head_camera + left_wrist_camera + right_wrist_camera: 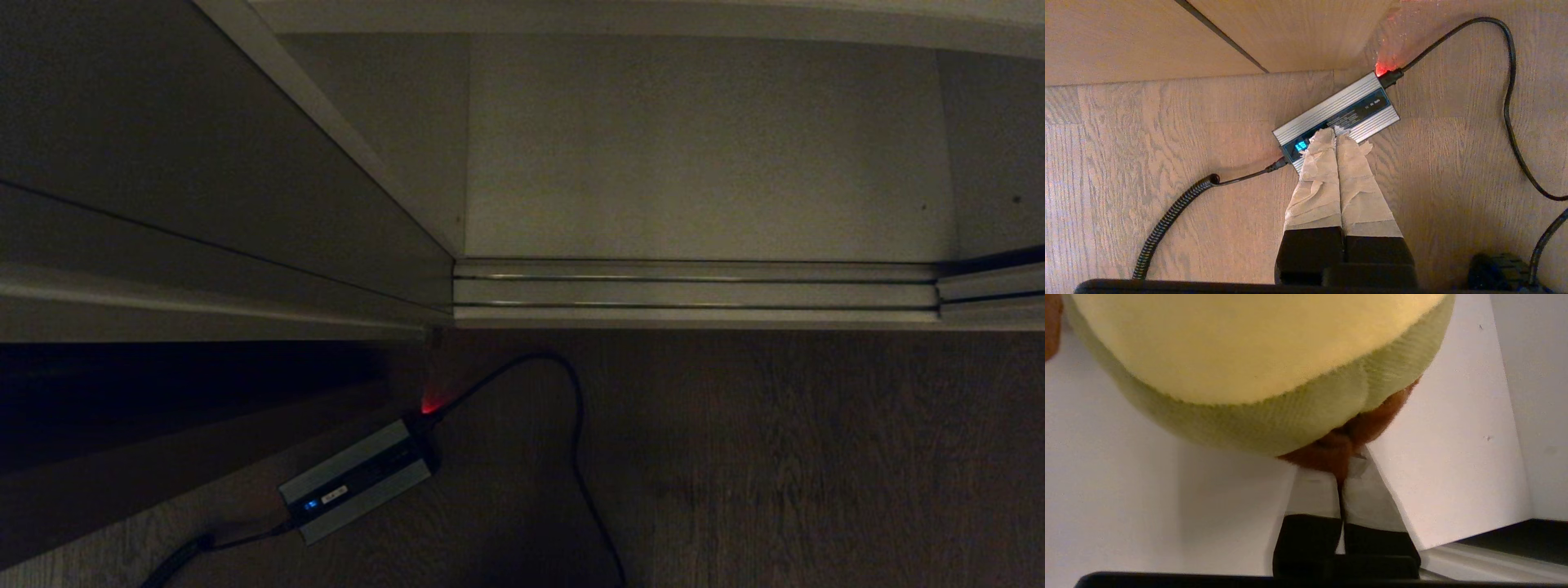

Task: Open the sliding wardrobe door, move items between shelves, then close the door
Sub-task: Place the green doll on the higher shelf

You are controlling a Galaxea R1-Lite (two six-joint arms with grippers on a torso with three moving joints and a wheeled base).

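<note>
We look down from the head at the foot of the wardrobe. The sliding door (204, 188), a matte pale grey-green panel with a thin light metal edge, stands to the left of the opening, so the bay beside it is open. Inside that bay lies a plain off-white shelf (702, 155), and along its front edge runs the ribbed metal floor track (694, 294). On the wooden floor (816, 457) in front of the track lies a grey box (357, 480) with a small blue display and a red glow at one end; a black cable (576, 425) loops away from that end.

Neither arm shows in the head view. Our left gripper (1336, 136) hangs above the grey box (1337, 115), its tape-wrapped fingers (1318, 171) pressed together with nothing between them. A coiled cable (1171, 216) leaves the box's other end.

Our right gripper (1341, 477) is inside the wardrobe, right up against the avocado toy (1257, 355). The toy fills most of the wrist view: a pale yellow plush face, a ribbed light-green rim around it, and brown plush parts below the rim. One of those brown parts (1337, 451), seemingly a leg, sits at the tips of the taped fingers (1312, 494), which stand almost together with only a thin slit between them; we cannot tell whether they are pinching it or merely touching it. The toy rests against the white boards (1147, 490) of the wardrobe interior, near an inner corner.
</note>
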